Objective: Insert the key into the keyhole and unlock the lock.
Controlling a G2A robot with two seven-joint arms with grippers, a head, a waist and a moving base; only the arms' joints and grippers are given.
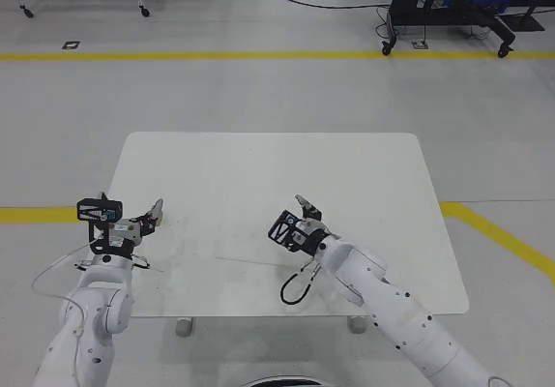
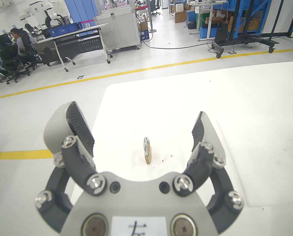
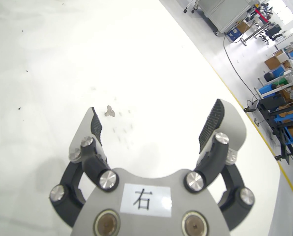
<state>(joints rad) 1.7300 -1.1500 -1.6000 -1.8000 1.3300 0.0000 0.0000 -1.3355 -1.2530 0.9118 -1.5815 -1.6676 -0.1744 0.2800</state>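
The white table point(image 1: 258, 164) is recorded as carrying both task items. The left gripper point(image 2: 136, 110) is found spread wide with nothing held, and the right gripper point(image 3: 155, 105) likewise. The lock point(image 2: 147, 150) is seen straight ahead of the left gripper, centred between its fingers. It is apparently upright, shackle uppermost, with its narrow edge presented, and is judged the left arm's to take. The key point(image 3: 109, 111) is seen flat on the table just beside one right fingertip, off-centre. Its long axis cannot be determined. A white one-character label point(image 3: 146, 199) is noted on each gripper's plate.
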